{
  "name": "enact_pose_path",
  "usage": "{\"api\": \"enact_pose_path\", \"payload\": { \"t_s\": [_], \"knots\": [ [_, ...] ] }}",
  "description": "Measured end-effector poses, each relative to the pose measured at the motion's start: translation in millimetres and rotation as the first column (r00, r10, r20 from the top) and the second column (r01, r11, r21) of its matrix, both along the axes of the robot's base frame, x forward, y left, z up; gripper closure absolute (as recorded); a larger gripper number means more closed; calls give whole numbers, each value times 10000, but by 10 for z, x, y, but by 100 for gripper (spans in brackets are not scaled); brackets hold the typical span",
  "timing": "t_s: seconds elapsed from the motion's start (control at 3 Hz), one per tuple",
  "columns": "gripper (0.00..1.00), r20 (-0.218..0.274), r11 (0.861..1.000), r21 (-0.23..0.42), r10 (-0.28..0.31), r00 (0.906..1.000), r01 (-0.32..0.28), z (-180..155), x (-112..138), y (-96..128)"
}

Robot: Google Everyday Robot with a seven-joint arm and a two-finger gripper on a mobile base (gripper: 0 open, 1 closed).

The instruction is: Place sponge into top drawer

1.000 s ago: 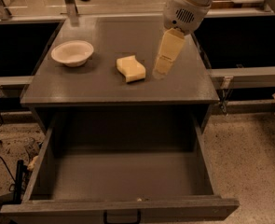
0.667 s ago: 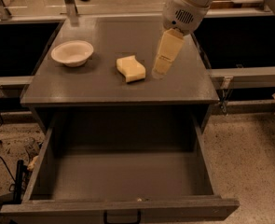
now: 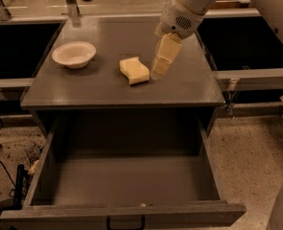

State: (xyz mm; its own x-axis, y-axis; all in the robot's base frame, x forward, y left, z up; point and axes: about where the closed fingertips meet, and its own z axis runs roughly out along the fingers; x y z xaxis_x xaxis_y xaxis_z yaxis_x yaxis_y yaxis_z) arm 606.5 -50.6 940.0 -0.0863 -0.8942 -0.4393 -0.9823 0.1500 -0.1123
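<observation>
Approach step. Gripper (image 3: 159,70) sits low over the desk (image 3: 83,87), just beside the sponge (image 3: 134,70) and not holding it; released or clenched, can't tell. Top drawer (image 3: 131,209) stands open. Next: centre over the sponge, straddle it, clamp.

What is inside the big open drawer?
Nothing shows in the top drawer, only its bare grey floor. Its back end is hidden under the cabinet top. The sponge lies on that top, with the gripper just beside it.
</observation>
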Motion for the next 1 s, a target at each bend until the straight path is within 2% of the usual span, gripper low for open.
{"api": "enact_pose_path", "payload": {
  "t_s": [0.33,1.0],
  "knots": [
    [0,0,10000,0,-1,10000,1,0,0,0],
    [0,-238,9986,494,182,9996,-170,-125,309,167]
  ]
}}
